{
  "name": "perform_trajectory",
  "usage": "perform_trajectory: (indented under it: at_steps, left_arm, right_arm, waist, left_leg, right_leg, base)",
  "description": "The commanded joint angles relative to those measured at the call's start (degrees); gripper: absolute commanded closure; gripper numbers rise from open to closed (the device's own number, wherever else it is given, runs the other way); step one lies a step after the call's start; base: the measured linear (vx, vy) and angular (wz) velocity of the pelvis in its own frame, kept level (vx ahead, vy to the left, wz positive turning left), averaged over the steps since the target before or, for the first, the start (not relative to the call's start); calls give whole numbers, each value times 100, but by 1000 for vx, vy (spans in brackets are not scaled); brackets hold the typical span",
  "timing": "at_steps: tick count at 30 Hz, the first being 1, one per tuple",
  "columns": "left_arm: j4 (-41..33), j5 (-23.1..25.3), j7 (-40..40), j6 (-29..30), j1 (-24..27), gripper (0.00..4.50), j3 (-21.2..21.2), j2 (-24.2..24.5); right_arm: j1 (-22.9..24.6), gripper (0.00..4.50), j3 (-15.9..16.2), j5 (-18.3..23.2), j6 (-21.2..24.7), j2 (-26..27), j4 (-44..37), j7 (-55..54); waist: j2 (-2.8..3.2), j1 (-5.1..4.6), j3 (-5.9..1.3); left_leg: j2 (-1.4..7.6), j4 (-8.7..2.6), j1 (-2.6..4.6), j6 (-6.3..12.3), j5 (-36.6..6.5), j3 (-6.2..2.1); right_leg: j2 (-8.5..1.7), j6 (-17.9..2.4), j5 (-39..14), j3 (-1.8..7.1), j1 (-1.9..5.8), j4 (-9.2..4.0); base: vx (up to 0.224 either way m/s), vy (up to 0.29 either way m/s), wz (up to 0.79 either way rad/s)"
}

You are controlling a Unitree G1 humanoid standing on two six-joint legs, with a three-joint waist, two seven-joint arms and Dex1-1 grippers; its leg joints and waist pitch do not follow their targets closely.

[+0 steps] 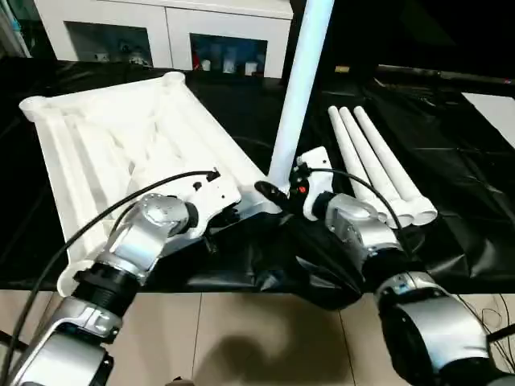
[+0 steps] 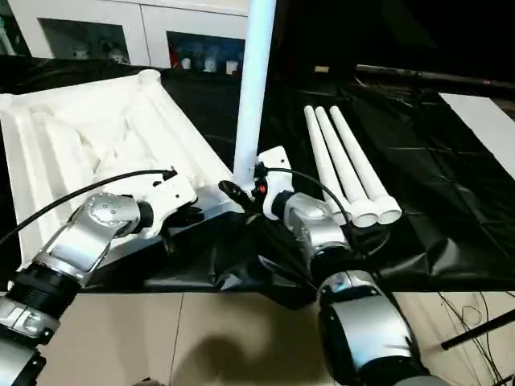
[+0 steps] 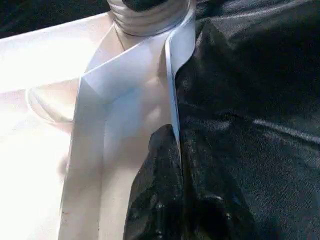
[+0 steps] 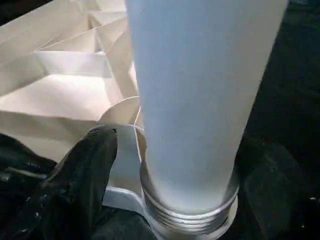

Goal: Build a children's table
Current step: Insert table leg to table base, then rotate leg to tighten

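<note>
Left pincer (image 1: 216,215) pressed together at tabletop (image 1: 96,137) corner edge, right pincer (image 1: 278,191) spread beside upright leg (image 1: 299,88)

A white glass-door cabinet (image 1: 165,36) stands along the far wall, small items dim behind its panes. Crinkled black sheeting (image 1: 459,169) covers the work surface. Nearer, pale floor tiles (image 1: 265,338) show, with thin cables (image 2: 475,310) at the right.

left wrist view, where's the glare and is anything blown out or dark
Left wrist view: the tabletop washes out to near-white on its lit side, ribs hard to read; the black sheet shows streaky highlights on its folds. Right wrist view: the upright leg is evenly lit, threads at its base readable. Left eye view: the black sheet beyond the three spare legs stays dark.
</note>
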Motion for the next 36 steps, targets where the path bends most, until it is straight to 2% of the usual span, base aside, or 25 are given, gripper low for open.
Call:
perform_trajectory:
  at_steps: [1,4,9,12,15,23,24,27,30,36]
  left_arm:
    - [40,37,-149,-338,16,450,-99,76]
    - [66,-52,-342,-537,20,450,-86,132]
    - [8,-265,-778,-980,60,450,-95,225]
    - [99,-259,-856,-1255,44,450,-126,255]
    - [81,-338,-1027,-1353,80,450,-115,288]
    - [25,-475,-1251,-1454,132,450,-77,364]
    - [21,-485,-1271,-1460,137,450,-75,371]
    - [31,-492,-1303,-1508,144,450,-62,377]
    - [25,-501,-1368,-1534,162,450,-51,391]
    - [21,-498,-1432,-1546,192,450,-58,436]
  right_arm:
    - [156,70,141,-40,110,-146,-219,293]
    - [249,70,246,-71,137,-306,-416,630]
    - [451,70,423,-66,262,-529,-803,1232]
    - [536,70,516,-200,192,-631,-896,1359]
    - [573,70,585,-256,147,-695,-939,1423]
    - [616,70,729,-444,-33,-787,-958,1454]
    - [617,95,732,-443,-30,-788,-962,1450]
    - [613,108,719,-430,-20,-774,-978,1438]
    - [620,146,714,-425,-17,-759,-982,1461]
    - [673,171,730,-455,-46,-766,-947,1508]
  waist:
    - [122,-14,-319]
    - [136,-12,-325]
    - [121,2,-341]
    - [112,3,-347]
    - [109,9,-344]
    - [101,19,-357]
    - [99,18,-356]
    - [98,20,-357]
    - [85,15,-353]
    - [91,14,-356]
  left_leg:
    - [190,-310,53,311,-320,-16]
    - [187,-299,57,344,-322,-16]
    - [181,-272,53,451,-139,-18]
    - [181,-255,56,502,-84,-9]
    - [190,-258,57,490,-119,-13]
    - [183,-235,41,518,10,-11]
    - [182,-235,40,511,5,-11]
    - [185,-232,42,511,-19,-12]
    - [188,-234,39,500,-74,-14]
    - [185,-223,38,494,-53,-15]
  right_leg:
    - [-474,-1355,1137,333,310,-341]
    - [-466,-1380,1242,326,318,-331]
    - [-452,-1414,1554,320,334,-298]
    - [-454,-1454,1654,319,326,-282]
    - [-466,-1461,1520,314,331,-287]
    - [-460,-1487,1649,309,338,-251]
    - [-458,-1485,1641,309,338,-252]
    - [-460,-1476,1603,308,339,-250]
    - [-466,-1467,1497,307,338,-255]
    - [-462,-1468,1493,308,335,-244]
  base:
    - [0,0,0]
    - [0,0,0]
    - [0,0,0]
    - [0,0,0]
    - [0,0,0]
    - [0,0,0]
    - [0,0,0]
    - [0,0,0]
    - [0,0,0]
    - [0,0,0]
